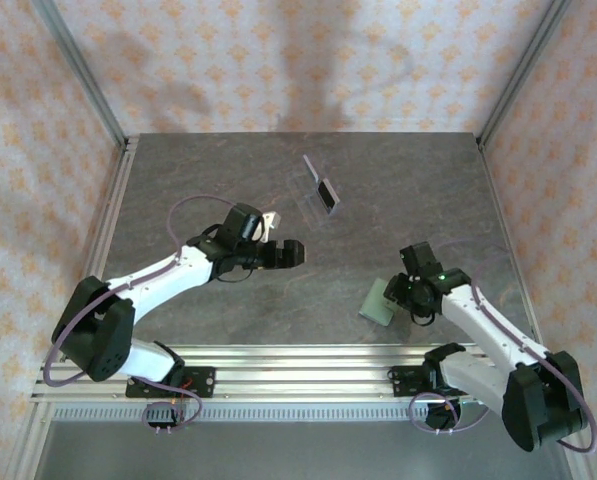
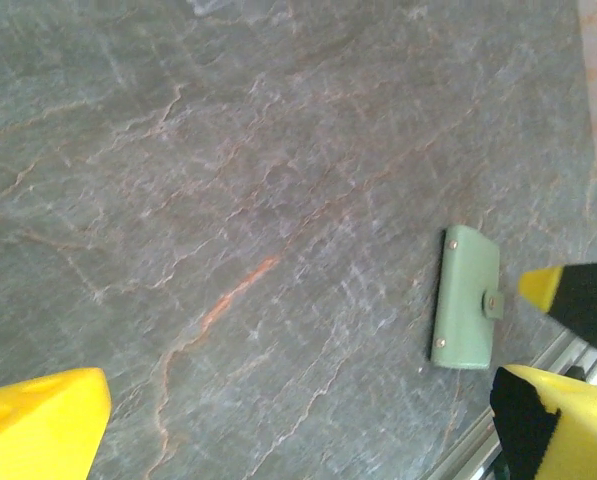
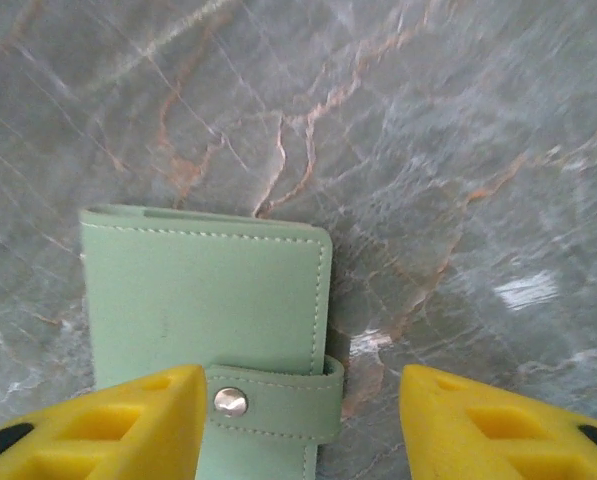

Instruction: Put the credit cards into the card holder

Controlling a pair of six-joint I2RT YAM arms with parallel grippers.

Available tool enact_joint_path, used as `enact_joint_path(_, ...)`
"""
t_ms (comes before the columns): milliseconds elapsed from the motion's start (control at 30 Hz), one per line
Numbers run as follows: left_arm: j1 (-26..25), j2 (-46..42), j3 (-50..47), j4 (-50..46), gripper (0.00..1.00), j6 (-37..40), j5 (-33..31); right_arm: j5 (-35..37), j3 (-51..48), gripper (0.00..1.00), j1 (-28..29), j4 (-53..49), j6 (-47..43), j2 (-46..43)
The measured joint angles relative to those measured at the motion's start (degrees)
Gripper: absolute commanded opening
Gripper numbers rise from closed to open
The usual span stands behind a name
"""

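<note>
I hold the right hand (image 3: pixel 300 415) released above the snap tab of the card holder (image 3: pixel 208 300), which lies shut at the near right of the counter (image 1: pixel 178 170); it needs opening first, I judge. The left hand (image 1: pixel 296 253) hovers released mid-counter. The credit cards (image 1: pixel 326 194) stand at the far side.

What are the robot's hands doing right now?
Left hand: open, empty.
Right hand: open, empty, over the wallet.

Lighting: bright, even, diffuse from overhead. Shadows: soft dark patches on back wall (image 1: pixel 308 60) at 12 o'clock. Glare: pale glint on table (image 3: pixel 526 290) at 3 o'clock, right wrist view. Focus: wrist views soft; yellow fingertips (image 2: pixel 38 425) blurred.
</note>
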Motion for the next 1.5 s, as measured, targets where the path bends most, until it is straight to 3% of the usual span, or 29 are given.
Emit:
enact_joint_path(233, 0.0, 0.02, 0.0, 1.64, 0.99, -1.18, -0.57, -6.45, -3.13, 0.53, 0.0, 8.76, 0.31, 4.74)
enact_joint_path(467, 0.0, -0.11, -2.29, 3.02, 0.99, -2.67, -0.59, -8.17, -2.45, 0.46, 0.0, 9.57, -1.33, 6.95)
enact_joint_path(600, 0.0, -0.42, -2.91, 2.8, 0.99, -2.64, -0.61, -9.01, 0.13, 0.41, 3.41, 12.33, -0.33, 11.54)
enact_joint_path(900, 0.0, -3.15, -4.55, 1.25, 0.99, -2.86, -2.19, -20.44, 7.8, 0.27, 12.41, 33.29, 6.32, 24.33)
enact_joint_path(1033, 0.0, -2.99, -4.57, -0.59, 0.88, -2.67, -3.37, -21.59, 11.43, 0.2, 14.1, 38.71, 8.11, 29.31)
enact_joint_path(1333, 0.42, 2.78, -4.68, -0.72, 0.64, -5.07, -0.07, -23.3, 11.76, 0.16, 15.78, 45.53, 10.67, 35.08)
enact_joint_path(1500, 0.81, 4.74, -4.72, -0.44, 0.57, -5.99, 1.38, -23.37, 11.76, 0.21, 15.78, 45.97, 10.54, 35.08)
